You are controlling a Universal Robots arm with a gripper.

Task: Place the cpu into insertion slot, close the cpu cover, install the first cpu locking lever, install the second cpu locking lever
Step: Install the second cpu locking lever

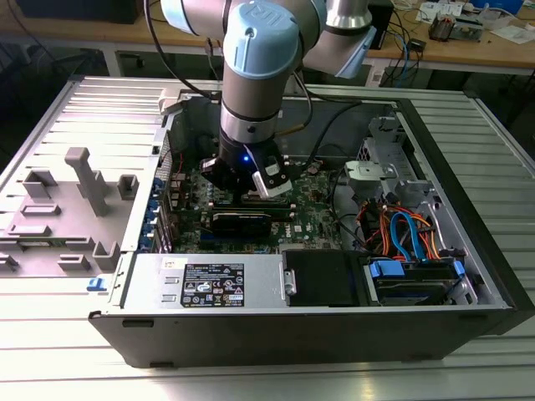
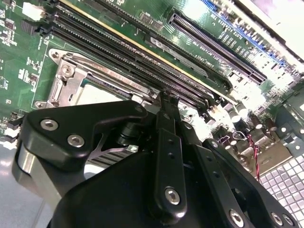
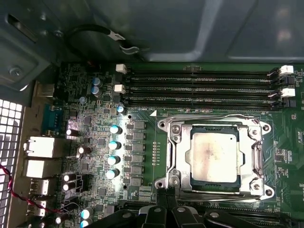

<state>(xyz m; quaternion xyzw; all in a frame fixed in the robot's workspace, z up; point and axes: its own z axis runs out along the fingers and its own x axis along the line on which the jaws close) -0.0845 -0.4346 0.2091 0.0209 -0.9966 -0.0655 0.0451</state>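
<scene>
the open computer case [image 1: 468,251] lies on its side on a slatted metal table [image 1: 251,380], with the arm [image 1: 259,75] reaching down into it over the green motherboard [image 3: 95,133]. the claw [image 3: 167,195] hangs just above the board, its two slim black fingers [image 2: 167,114] pressed together with nothing between them, tips right at the edge of the insertion slot [image 3: 164,126]. just beyond the tips the cpu cover [image 3: 179,152] lies closed flat on the socket, and the cpu [image 3: 213,156] sits inside it, its silvery top showing through the cut-out. the long black memory slots [image 3: 199,88] run on the far side of the socket from the claw.
</scene>
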